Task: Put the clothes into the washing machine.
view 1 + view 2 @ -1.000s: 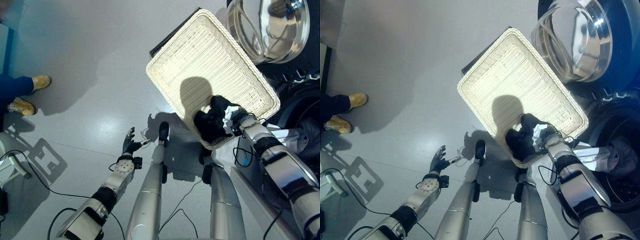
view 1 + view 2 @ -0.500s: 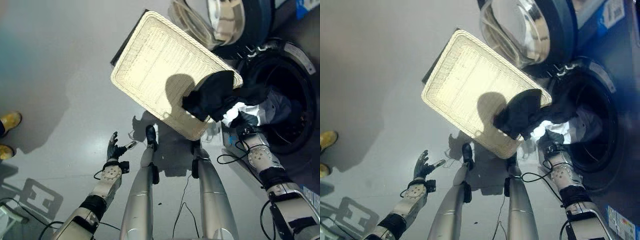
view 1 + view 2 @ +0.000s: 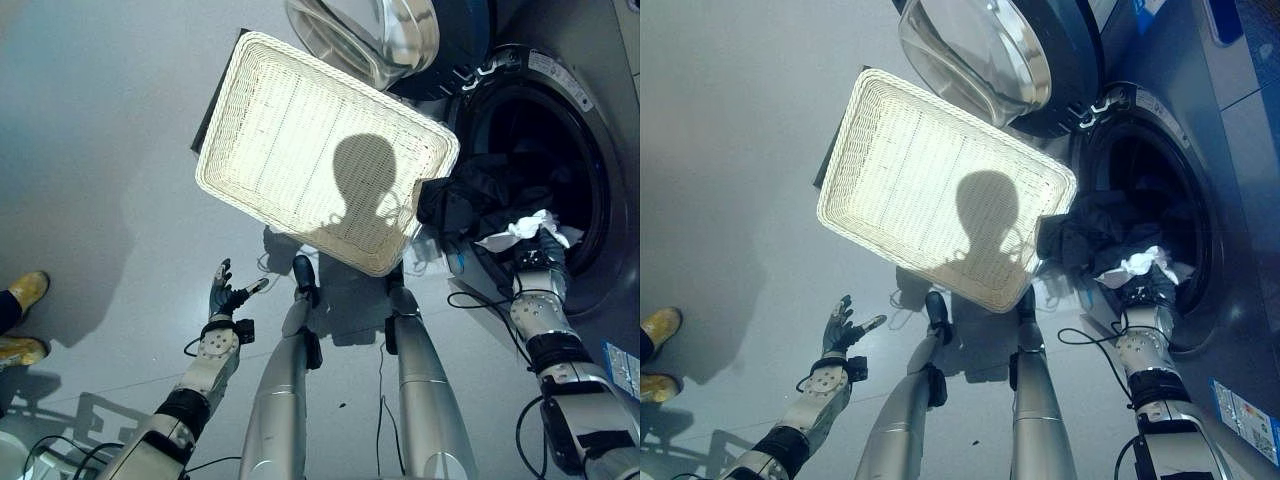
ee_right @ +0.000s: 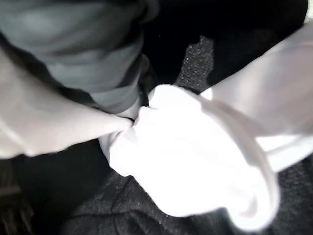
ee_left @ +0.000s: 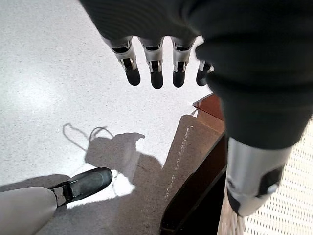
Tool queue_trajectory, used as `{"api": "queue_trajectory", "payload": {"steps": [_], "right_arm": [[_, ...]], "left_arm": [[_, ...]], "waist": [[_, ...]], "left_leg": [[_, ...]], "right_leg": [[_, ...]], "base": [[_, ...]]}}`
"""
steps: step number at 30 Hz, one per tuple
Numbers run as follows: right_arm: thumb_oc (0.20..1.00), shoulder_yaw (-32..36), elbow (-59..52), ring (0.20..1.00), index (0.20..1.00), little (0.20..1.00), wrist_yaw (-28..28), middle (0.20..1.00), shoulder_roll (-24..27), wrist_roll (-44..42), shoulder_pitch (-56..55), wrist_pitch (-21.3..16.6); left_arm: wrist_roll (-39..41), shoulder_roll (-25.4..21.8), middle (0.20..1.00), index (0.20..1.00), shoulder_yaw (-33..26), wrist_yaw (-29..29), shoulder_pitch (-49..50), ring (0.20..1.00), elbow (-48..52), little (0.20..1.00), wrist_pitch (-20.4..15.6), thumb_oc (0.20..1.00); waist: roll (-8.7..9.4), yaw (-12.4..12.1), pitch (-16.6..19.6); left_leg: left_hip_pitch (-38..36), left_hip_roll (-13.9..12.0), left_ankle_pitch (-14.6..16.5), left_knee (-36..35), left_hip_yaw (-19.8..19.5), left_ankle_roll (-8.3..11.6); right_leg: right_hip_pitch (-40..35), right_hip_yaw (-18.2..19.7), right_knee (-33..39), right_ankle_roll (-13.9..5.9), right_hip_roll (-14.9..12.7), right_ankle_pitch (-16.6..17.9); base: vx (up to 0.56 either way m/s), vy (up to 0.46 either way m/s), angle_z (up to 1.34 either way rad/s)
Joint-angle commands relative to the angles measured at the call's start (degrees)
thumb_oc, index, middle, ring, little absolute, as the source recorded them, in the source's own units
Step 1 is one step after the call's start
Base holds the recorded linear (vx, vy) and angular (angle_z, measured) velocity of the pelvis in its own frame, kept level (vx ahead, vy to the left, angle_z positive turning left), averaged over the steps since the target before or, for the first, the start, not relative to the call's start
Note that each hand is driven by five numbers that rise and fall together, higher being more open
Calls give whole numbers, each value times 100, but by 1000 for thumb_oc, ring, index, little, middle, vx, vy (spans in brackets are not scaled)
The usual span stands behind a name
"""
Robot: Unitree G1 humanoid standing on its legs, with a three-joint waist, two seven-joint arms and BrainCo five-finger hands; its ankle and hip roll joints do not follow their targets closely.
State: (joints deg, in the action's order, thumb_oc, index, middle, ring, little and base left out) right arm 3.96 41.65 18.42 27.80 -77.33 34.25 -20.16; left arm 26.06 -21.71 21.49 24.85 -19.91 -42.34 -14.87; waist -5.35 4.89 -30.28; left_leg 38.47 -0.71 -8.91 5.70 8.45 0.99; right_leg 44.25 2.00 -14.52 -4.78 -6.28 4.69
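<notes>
Evidently the step in hand was feeding the clothes through the washing machine's round opening (image 3: 530, 170). The right hand (image 3: 543, 262) sat at the lower lip of that opening, at about 4 o'clock in the head views, buried in a bundle of dark garments (image 3: 470, 200) and a white cloth (image 3: 522, 230); the bundle draped over the rim, part inside the drum and part hanging out toward the basket. In the right wrist view white cloth (image 4: 195, 161) and dark knit crowded the lens, so whether the fingers were curled on the fabric could not be told.

To do it well, I judged the bundle needed carrying deeper past the rim before any release, since the part hanging toward 9 o'clock could slide back out.

Room was tight. The white wicker basket (image 3: 250, 110), empty, nearly touched the opening's edge with its right corner, and the open glass door (image 3: 370, 30) stood just above at 12. Toward 7 o'clock the floor (image 3: 100, 200) lay open, where the left hand (image 3: 222, 295) hung idle with fingers straight and spread (image 5: 156, 73), holding nothing. A person's yellow shoes (image 3: 25, 290) stood at 8 o'clock, well apart.
</notes>
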Motion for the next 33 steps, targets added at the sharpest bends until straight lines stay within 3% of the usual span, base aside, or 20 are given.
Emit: {"api": "queue_trajectory", "payload": {"steps": [1, 4, 11, 14, 16, 17, 18, 19, 20, 21, 24, 25, 26, 29, 30, 31, 32, 33], "right_arm": [[200, 442, -60, 200, 200, 200, 299, 200, 590, -305, -11, -486], [200, 361, 161, 200, 200, 200, 322, 200, 662, -557, 222, -332], [200, 280, 513, 200, 200, 200, -365, 200, 804, -2691, 948, 164], [200, 326, 481, 200, 200, 200, -108, 200, 993, -2957, 1255, 182], [200, 371, 491, 200, 200, 200, 135, 200, 1198, -3085, 1468, -33], [200, 456, 494, 200, 200, 200, 230, 200, 1326, -3087, 1539, -260], [200, 661, 465, 200, 200, 200, 462, 200, 1639, -3068, 1575, -976], [200, 752, 431, 200, 200, 200, 463, 200, 1726, -3085, 1564, -1250], [200, 752, 431, 200, 200, 200, 463, 200, 1726, -3085, 1564, -1250], [200, 1104, 186, 200, 200, 200, 907, 200, 2175, -2757, 1554, -2953], [200, 1346, -192, 200, 200, 200, 1537, 200, 2680, -2303, 1497, -4208], [200, 1397, -203, 200, 200, 200, 1647, 200, 2811, -2268, 1475, -4422], [200, 1616, -308, 200, 200, 200, 1963, 200, 3146, -2196, 1300, -5226], [200, 2061, -141, 200, 200, 200, 2358, 200, 3478, -2549, 703, -5696], [200, 2061, -141, 200, 200, 200, 2358, 200, 3478, -2549, 703, -5696], [200, 2253, -77, 200, 200, 200, 2146, 200, 3469, -3134, 445, -5650], [420, 2341, 99, 420, 420, 420, 1968, 420, 3415, -3567, 346, -5460], [420, 2360, 108, 420, 420, 420, 1957, 420, 3418, -3567, 336, -5441]], "left_arm": [[142, 52, 1000, 1000, 113, 25, 4, 1000, -134, 1000, -69, 1000], [191, 62, 1000, 1000, 203, 34, -32, 1000, -115, 1000, -75, 1000], [349, 28, 1000, 1000, 528, 111, 73, 1000, 150, 1000, -129, 1000], [367, -30, 1000, 1000, 657, 172, 190, 1000, 340, 1000, -132, 1000], [337, -29, 1000, 1000, 675, 178, 257, 1000, 391, 1000, -133, 1000], [319, -40, 1000, 1000, 676, 173, 309, 1000, 407, 1000, -146, 1000], [337, -129, 1000, 1000, 663, 120, 466, 1000, 487, 1000, -187, 1000], [347, -157, 1000, 1000, 663, 110, 528, 1000, 516, 1000, -213, 1000], [347, -157, 1000, 1000, 663, 110, 528, 1000, 516, 1000, -213, 1000], [455, -350, 1000, 1000, 669, 74, 734, 1000, 731, 1000, -227, 1000], [561, -540, 1000, 1000, 618, -4, 839, 1000, 876, 1000, -179, 1000], [573, -561, 1000, 1000, 587, -28, 868, 1000, 884, 1000, -182, 1000], [667, -627, 1000, 1000, 516, -114, 924, 1000, 870, 1000, -218, 1000], [800, -677, 1000, 1000, 394, -291, 927, 1000, 783, 1000, -162, 1000], [800, -677, 1000, 1000, 394, -291, 927, 1000, 783, 1000, -162, 1000], [845, -694, 1000, 1000, 388, -343, 925, 1000, 733, 1000, -164, 1000], [865, -680, 1000, 1000, 377, -386, 896, 1000, 675, 1000, -166, 1000], [868, -683, 1000, 1000, 384, -390, 890, 1000, 670, 1000, -169, 1000]], "waist": [[-415, -32, 48], [-475, -89, 48], [-641, -321, 48], [-696, -386, 48], [-711, -403, 48], [-710, -398, 48], [-694, -379, 48], [-684, -366, 48], [-684, -366, 48], [-648, -313, 48], [-608, -249, 48], [-601, -229, 48], [-578, -151, 48], [-554, -2, 48], [-554, -2, 48], [-552, 20, 48], [-557, 14, 48], [-556, 7, 48]], "left_leg": [[72, 580, 858, 775, 18, -106], [155, 577, 807, 777, -17, -69], [441, 523, 601, 668, -143, 64], [538, 487, 570, 680, -173, 89], [567, 453, 587, 727, -167, 108], [580, 431, 599, 755, -167, 119], [603, 390, 652, 818, -178, 124], [606, 379, 661, 825, -183, 125], [606, 379, 661, 825, -183, 125], [604, 340, 665, 798, -187, 141], [620, 307, 664, 809, -167, 162], [624, 304, 662, 809, -171, 164], [640, 286, 654, 828, -175, 187], [665, 247, 633, 895, -153, 246], [665, 247, 633, 895, -153, 246], [655, 236, 625, 898, -146, 257], [647, 242, 618, 892, -162, 260], [645, 242, 618, 890, -161, 260]], "right_leg": [[26, -510, -326, 40, 399, -338], [72, -570, -382, 87, 401, -391], [351, -826, -635, 218, 421, -576], [481, -871, -819, 267, 458, -679], [531, -881, -931, 290, 469, -749], [548, -891, -981, 295, 469, -781], [578, -896, -1076, 310, 479, -848], [579, -896, -1091, 314, 487, -860], [579, -896, -1091, 314, 487, -860], [572, -884, -1086, 319, 524, -866], [593, -847, -1089, 329, 558, -869], [599, -833, -1096, 333, 574, -876], [637, -776, -1142, 338, 611, -895], [696, -672, -1227, 340, 635, -914], [696, -672, -1227, 340, 635, -914], [690, -638, -1251, 333, 631, -928], [687, -620, -1259, 328, 631, -929], [686, -619, -1260, 328, 631, -929]], "base": [[27, -81, -8], [28, -119, -6], [70, -164, -2], [51, -110, -6], [44, -81, 1], [71, -87, 0], [72, -73, 2], [55, -47, 2], [65, -46, 5], [62, -47, 6], [43, -34, 1], [30, -10, -5], [24, 6, -5], [32, 35, -4], [48, 60, -4], [0, 0, 0], [12, 17, -7], [0, 3, -6]]}}
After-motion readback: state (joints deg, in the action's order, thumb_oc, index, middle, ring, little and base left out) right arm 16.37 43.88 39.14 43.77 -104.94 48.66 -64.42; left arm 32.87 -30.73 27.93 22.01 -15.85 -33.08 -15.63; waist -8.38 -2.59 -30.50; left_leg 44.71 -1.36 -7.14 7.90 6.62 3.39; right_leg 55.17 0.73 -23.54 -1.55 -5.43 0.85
